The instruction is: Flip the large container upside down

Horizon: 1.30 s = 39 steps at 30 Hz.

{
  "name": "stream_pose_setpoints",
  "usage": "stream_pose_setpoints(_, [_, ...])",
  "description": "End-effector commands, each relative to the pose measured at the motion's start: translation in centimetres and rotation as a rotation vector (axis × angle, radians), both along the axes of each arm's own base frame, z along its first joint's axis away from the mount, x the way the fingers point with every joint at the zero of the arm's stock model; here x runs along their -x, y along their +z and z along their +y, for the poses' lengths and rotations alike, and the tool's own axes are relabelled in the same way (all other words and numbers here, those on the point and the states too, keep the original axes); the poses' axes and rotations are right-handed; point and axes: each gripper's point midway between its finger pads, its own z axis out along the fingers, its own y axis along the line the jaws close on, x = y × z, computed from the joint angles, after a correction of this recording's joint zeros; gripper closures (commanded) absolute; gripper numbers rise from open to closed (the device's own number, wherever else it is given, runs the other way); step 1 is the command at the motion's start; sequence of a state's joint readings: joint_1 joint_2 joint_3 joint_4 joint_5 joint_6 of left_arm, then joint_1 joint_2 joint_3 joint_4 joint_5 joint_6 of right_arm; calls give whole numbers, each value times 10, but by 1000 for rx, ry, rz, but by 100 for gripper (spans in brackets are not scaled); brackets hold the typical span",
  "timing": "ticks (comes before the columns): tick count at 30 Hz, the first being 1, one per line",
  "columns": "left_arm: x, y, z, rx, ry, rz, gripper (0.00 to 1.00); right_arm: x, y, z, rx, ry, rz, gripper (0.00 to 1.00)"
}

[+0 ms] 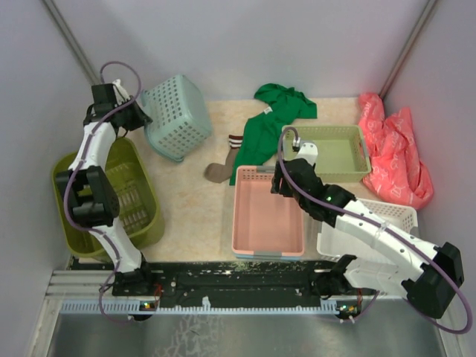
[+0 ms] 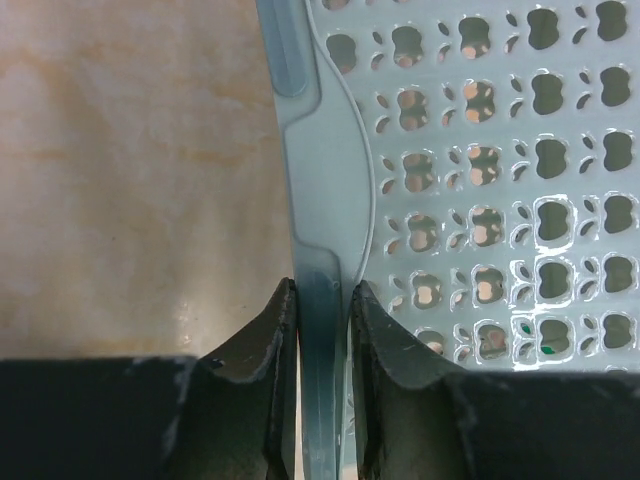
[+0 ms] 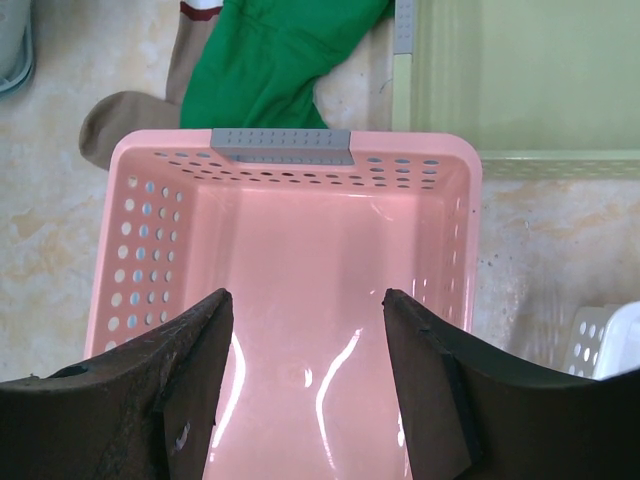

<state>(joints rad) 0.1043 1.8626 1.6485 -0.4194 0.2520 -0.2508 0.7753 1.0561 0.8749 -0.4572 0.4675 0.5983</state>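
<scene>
- Sitting at the near left of the table (image 1: 193, 216), an olive-green bin (image 1: 146, 195) is upright with its open side up. The left arm's elbow is above it, and it is apart from both grippers.
- Just beyond it at the far left, the left gripper (image 2: 322, 295) pinches the rim of the large container, a teal basket (image 2: 480, 200). Its fingers are drawn close with the thin rim wall between them, and the basket is tilted.
- In the far middle, a green garment (image 1: 271, 126) and a brown sock (image 1: 219, 171) lie on the table.
- Right of centre, the right gripper (image 3: 305, 300) hovers over a pink tray (image 3: 450, 150), fingers spread wide and holding nothing.
- Further right are a pale green tray (image 1: 364, 160) beyond the pink one, a white basket (image 1: 394, 216) near, and a red-pink bag (image 1: 394, 149) at the far right.
</scene>
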Motion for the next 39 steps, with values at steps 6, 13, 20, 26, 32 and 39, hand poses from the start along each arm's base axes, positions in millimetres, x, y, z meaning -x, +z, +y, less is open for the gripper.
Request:
stream_pose_setpoints(6, [2, -24, 38, -37, 74, 87, 48, -4, 21, -2, -47, -22, -58, 38])
stream_pose_setpoints(13, [3, -42, 63, -133, 158, 177, 39, -3, 21, -3, -58, -26, -56, 38])
stream_pose_setpoints(20, [-1, -8, 60, -121, 160, 110, 34, -2, 21, -4, -53, -26, -55, 38])
stream_pose_setpoints(26, [3, 78, 42, -165, 137, -105, 29, -4, 20, 0, -59, -20, -54, 38])
stream_pose_setpoints(32, [19, 132, -15, -352, 92, -249, 23, -5, 16, 4, -65, -13, -46, 38])
stream_pose_setpoints(39, [25, 112, -111, -503, -195, -291, 15, -7, 17, 8, -71, -2, -45, 38])
